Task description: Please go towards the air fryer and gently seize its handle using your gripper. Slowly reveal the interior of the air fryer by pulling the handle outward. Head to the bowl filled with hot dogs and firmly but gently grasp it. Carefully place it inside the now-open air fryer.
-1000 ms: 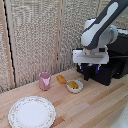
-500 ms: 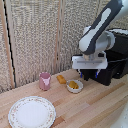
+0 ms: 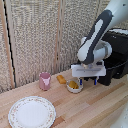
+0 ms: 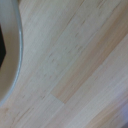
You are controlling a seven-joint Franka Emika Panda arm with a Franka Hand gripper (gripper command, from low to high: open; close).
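So the arm has come down almost straight over the last second, and the gripper point(image 3: 87, 80) now hangs low just beside the bowl point(image 3: 74, 87), on the exterior view's right of it. Before, it sat higher up, almost straight above where it is now.

My read is that it's moving in on the bowl for the grab, which would mean the drawer-pulling part is done, but honestly I can't confirm that. The arm's white-grey block covers the fryer's front, so the handle is hidden and I can't tell if the drawer is out or not.

Bowl sits on the wooden table point(image 3: 95, 110) near the back wall, hot dogs point(image 3: 73, 85) showing as orange-yellow bits inside. An extra orange chunk point(image 3: 61, 79) lies on the table just beside it, with a pink cup point(image 3: 45, 80) further to the exterior view's left and a big patterned plate point(image 3: 30, 111) out front, well apart from the action.

Claw state: two blue-tipped fingers point down with a gap between them, so it looks spread and holding nothing, though the picture's blurry.

Wrist view is mostly useless: close-up wood grain, plus a curved pale rim point(image 4: 15, 60) at one edge, cut off. Could be the bowl, can't say for sure.
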